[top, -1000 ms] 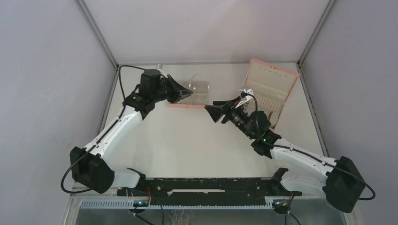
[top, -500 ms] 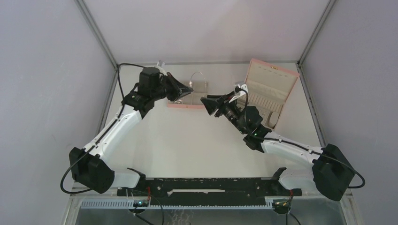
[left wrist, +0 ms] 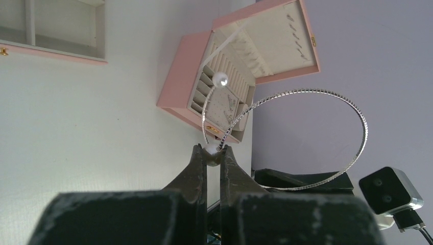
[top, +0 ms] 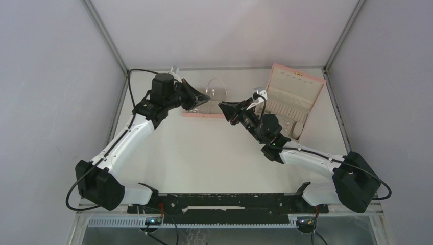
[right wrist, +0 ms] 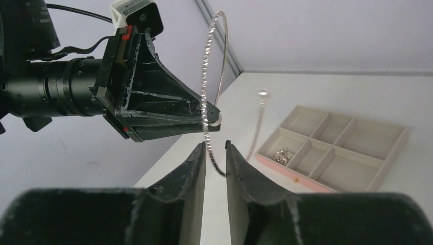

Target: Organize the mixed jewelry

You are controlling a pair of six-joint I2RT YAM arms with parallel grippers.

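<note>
- Top view: the left gripper (top: 203,103) sits in the upper middle of the frame and holds the hoop (top: 216,79) up in the air above the pink tray (top: 201,116). The right gripper (top: 223,107) is nosed in right beside it, and the open pink box (top: 296,92) is at upper right.
- Left wrist view: the left fingers are pinched tight on one pearl end (left wrist: 213,149) of the hoop. The silver loop swings out to the right of the frame, and the other pearl (left wrist: 220,79) floats free above.
- Right wrist view: the right jaws are narrow, with the hoop's lower wire running down between them. There's a visible gap on both sides, so it doesn't look clamped. A tiny silver cluster (right wrist: 283,154) lies in one tray compartment at right.
- Step in hand, as a guess: a handover of the hoop from the left gripper to the right.
- Next move probably calls for the right jaws to pinch the wire before the left lets go of the pearl. It's thin and springy, so it could slip.
- No brands, labels or readable writing anywhere, except the small white lettering on the left arm's black housing.
</note>
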